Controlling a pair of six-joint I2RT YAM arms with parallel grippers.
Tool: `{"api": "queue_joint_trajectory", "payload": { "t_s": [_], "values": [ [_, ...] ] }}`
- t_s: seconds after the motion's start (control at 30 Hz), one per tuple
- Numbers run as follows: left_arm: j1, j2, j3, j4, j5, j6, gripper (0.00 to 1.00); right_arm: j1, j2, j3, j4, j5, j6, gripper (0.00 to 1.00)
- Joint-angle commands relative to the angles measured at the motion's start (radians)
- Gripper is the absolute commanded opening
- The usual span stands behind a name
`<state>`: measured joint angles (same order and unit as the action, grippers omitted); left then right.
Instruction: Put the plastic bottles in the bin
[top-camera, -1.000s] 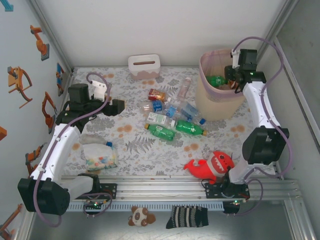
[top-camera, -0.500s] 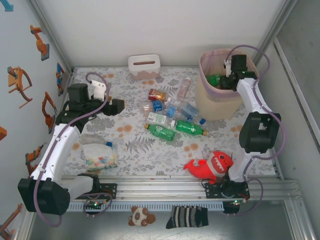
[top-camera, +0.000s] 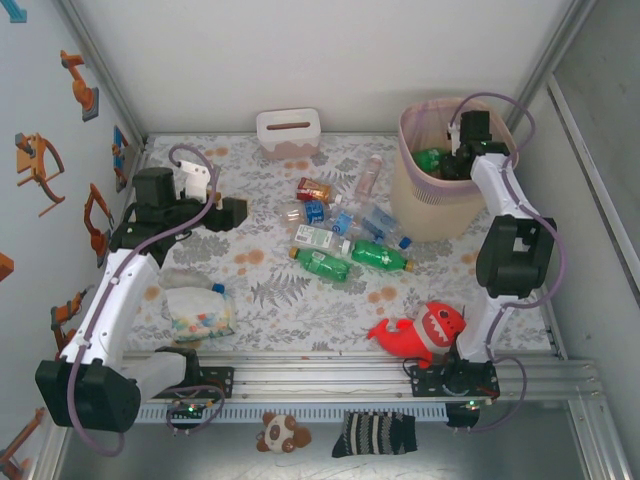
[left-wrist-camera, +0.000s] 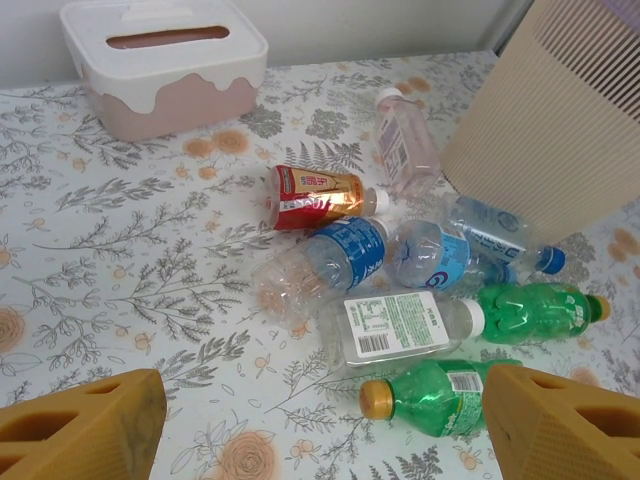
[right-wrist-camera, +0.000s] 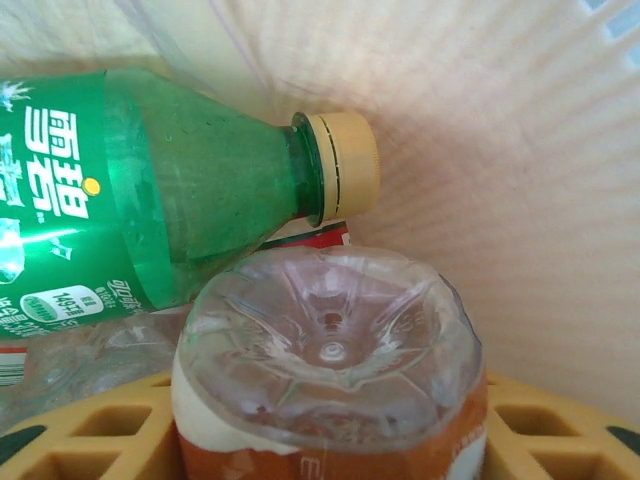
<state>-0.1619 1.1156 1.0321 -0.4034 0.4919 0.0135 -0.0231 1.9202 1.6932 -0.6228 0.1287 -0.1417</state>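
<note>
Several plastic bottles (top-camera: 340, 228) lie in a cluster mid-table, clear, green and copper-brown; in the left wrist view the nearest is a green bottle (left-wrist-camera: 445, 395) with a yellow cap. My left gripper (top-camera: 235, 213) hovers open left of the cluster, nothing between its fingers (left-wrist-camera: 90, 425). The cream bin (top-camera: 440, 205) with its pink liner stands at the back right. My right gripper (top-camera: 462, 160) reaches inside it, shut on a clear bottle with an orange label (right-wrist-camera: 330, 350). Another green bottle (right-wrist-camera: 150, 200) lies in the bin beside it.
A white and pink slotted box (top-camera: 288, 133) stands at the back. A clear bag of pastel bits (top-camera: 200, 312) lies near the left arm. A red plush shark (top-camera: 425, 333) lies front right. The bin wall (left-wrist-camera: 560, 120) borders the cluster's right side.
My right arm moved down, bringing the gripper with its bottle further into the bin. The left arm and the bottles on the table have not moved.
</note>
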Motion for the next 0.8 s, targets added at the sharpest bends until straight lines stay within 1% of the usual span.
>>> {"api": "queue_joint_trajectory", "payload": {
  "t_s": [0.0, 0.17, 0.23, 0.37, 0.77],
  "values": [
    [0.005, -0.016, -0.007, 0.015, 0.022, -0.006, 0.82, 0.002, -0.039, 0.001, -0.068, -0.013, 0.026, 0.59],
    [0.007, -0.018, -0.007, 0.016, 0.023, -0.008, 0.82, 0.003, -0.109, 0.03, -0.082, -0.021, 0.028, 0.68],
    [0.007, -0.019, -0.008, 0.017, 0.024, -0.008, 0.82, 0.003, -0.131, 0.042, -0.093, -0.024, 0.03, 0.7],
    [0.008, -0.021, -0.006, 0.013, 0.022, -0.005, 0.82, 0.009, -0.185, 0.037, -0.087, -0.038, 0.033, 0.72],
    [0.012, -0.025, -0.01, 0.012, 0.022, -0.003, 0.82, 0.053, -0.335, 0.031, -0.078, -0.035, 0.037, 0.72]
  ]
}}
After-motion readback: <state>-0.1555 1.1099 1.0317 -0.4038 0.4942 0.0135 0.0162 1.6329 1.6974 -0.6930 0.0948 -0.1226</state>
